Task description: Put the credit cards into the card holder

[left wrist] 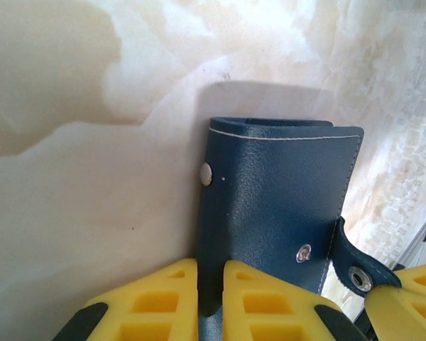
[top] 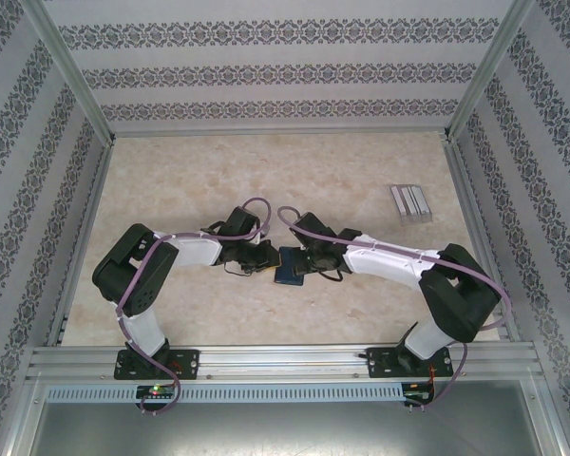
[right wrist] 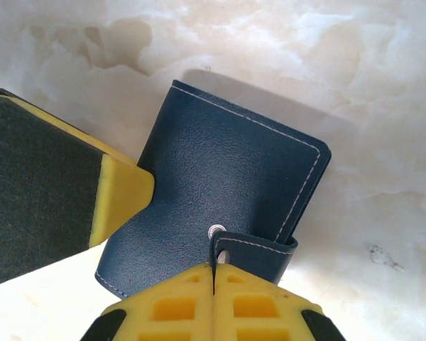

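The left claw is closing on the navy-blue folding card holder to steady it; the right claw is pinching its clasp tab, likely unsnapping it.

Clear slotted rack, marbled tabletop

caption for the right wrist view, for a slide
Right claw pinching the clasp tab of the navy card holder while the left claw closes on its opposite edge.
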Controlling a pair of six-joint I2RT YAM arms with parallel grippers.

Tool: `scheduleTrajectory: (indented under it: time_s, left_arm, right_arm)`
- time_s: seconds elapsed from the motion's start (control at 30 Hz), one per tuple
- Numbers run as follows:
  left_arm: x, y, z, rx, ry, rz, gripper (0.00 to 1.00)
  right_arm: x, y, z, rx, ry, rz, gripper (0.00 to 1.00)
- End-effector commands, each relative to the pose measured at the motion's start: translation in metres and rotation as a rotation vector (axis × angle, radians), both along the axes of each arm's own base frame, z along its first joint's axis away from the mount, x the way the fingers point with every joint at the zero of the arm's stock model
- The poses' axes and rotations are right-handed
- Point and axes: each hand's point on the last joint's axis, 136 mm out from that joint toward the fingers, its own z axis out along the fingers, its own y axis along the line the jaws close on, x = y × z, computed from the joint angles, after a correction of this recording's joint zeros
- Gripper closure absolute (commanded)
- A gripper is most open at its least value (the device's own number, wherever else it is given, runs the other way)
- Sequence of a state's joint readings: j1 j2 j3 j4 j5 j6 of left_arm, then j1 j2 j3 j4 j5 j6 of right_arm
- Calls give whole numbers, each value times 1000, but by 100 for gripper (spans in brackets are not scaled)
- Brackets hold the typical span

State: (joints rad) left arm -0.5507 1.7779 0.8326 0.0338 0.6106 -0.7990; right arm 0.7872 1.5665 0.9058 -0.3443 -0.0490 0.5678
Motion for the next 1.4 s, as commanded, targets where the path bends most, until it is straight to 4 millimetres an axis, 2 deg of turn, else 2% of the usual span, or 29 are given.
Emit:
scheduleTrajectory:
  time_s: [0.0, 0.2, 0.53, 0.8, 1.0, 1.13, 1.2, 1.27, 1.33, 1.37]
  left_arm:
    - [-19, 12, -27, 82, 77, 25, 87]
    - [-18, 12, -21, 69, 55, 33, 89]
    - [-20, 15, -23, 84, 61, 27, 89]
    - [-18, 14, -22, 85, 60, 31, 90]
    - [-19, 14, -25, 89, 70, 37, 90]
    - [-19, 15, -26, 86, 72, 39, 90]
    - [-18, 14, -26, 83, 71, 42, 90]
    - [-18, 13, -24, 77, 64, 43, 90]
    - [-16, 14, -21, 72, 51, 44, 89]
    - [-14, 15, -18, 72, 41, 49, 88]
  right_arm:
    - [-2, 6, -1, 31, -1, 68, 100]
    - [-5, 11, -13, 163, 125, 109, 100]
    - [-3, 1, -28, 106, 195, 106, 100]
    - [-10, 1, -35, 81, 237, 133, 100]
    - [-17, 1, -54, 50, 322, 125, 100]
    - [-27, -10, -76, -16, 420, 96, 100]
    - [-31, -9, -82, -12, 454, 88, 100]
    - [-31, -3, -78, 18, 437, 98, 100]
    - [-26, 1, -64, 41, 382, 103, 100]
    - [-21, 2, -54, 52, 339, 100, 95]
